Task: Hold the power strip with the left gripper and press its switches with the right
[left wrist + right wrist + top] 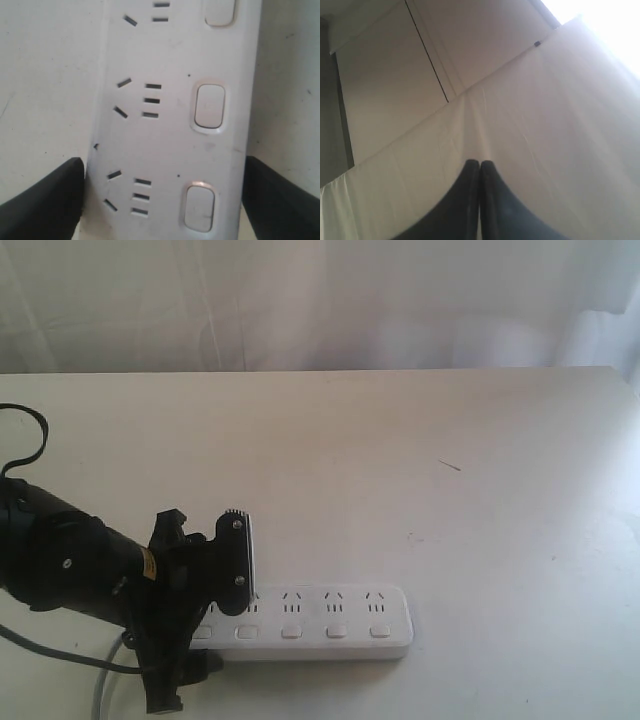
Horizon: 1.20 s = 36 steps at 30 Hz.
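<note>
The white power strip (340,625) lies near the table's front edge, its grey cord (100,695) leaving at the left. Its switches (291,631) run in a row along the near side. My left gripper (215,635) straddles the strip's left end, the black finger pad (240,560) with two screws on the far side. In the left wrist view both black fingertips (55,195) press against the strip's (170,145) long sides, with switches (209,106) between them. My right gripper (479,165) is shut on nothing, points up at a curtain, and is out of the exterior view.
The beige table (400,460) spreads behind and to the right of the strip. A white curtain (320,300) hangs along the back edge. A black cable (35,435) loops at the far left.
</note>
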{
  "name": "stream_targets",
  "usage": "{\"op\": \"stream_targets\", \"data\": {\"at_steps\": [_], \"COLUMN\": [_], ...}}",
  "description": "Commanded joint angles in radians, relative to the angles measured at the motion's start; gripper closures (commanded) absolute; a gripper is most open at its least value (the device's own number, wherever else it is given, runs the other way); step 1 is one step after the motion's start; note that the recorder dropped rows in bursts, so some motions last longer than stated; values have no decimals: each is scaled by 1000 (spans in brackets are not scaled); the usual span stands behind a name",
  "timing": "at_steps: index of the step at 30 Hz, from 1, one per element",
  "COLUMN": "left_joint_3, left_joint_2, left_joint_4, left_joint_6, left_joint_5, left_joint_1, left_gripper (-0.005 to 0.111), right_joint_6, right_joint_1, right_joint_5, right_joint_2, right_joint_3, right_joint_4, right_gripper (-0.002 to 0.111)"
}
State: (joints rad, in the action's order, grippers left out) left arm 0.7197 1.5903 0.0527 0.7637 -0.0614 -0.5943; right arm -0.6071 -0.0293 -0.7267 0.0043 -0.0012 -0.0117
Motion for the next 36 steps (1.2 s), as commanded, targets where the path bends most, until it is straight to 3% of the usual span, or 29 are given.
{"op": "stream_targets", "data": {"at_steps": [1, 20, 25, 29, 30, 33, 36], "left_joint_3": [-8, -8, -8, -8, -8, -8, -8], "left_joint_2": [-7, -7, -7, -7, -7, -7, -7], "left_joint_4": [-2, -2, -2, -2, -2, -2, -2], "left_joint_6": [-1, -3, -3, -1, -1, -1, -1], "left_joint_5": [-15, -22, -58, -72, -72, -74, -74], "left_joint_1": [4, 4, 4, 4, 4, 4, 4], "left_gripper": [107, 107, 107, 107, 107, 107, 107], "right_joint_6": [-25, -29, -179, -160, -206, -483, -762], "right_joint_1": [9, 9, 9, 9, 9, 9, 9], "right_joint_5": [-17, -109, -147, -113, -80, -51, -130], "right_joint_2": [-4, -4, -4, -4, -4, 76, 202], "right_joint_3": [1, 1, -2, -139, -196, -393, -568], "right_joint_4": [3, -19, 12, 334, 494, 935, 1350], "right_gripper": [108, 108, 108, 108, 108, 108, 108]}}
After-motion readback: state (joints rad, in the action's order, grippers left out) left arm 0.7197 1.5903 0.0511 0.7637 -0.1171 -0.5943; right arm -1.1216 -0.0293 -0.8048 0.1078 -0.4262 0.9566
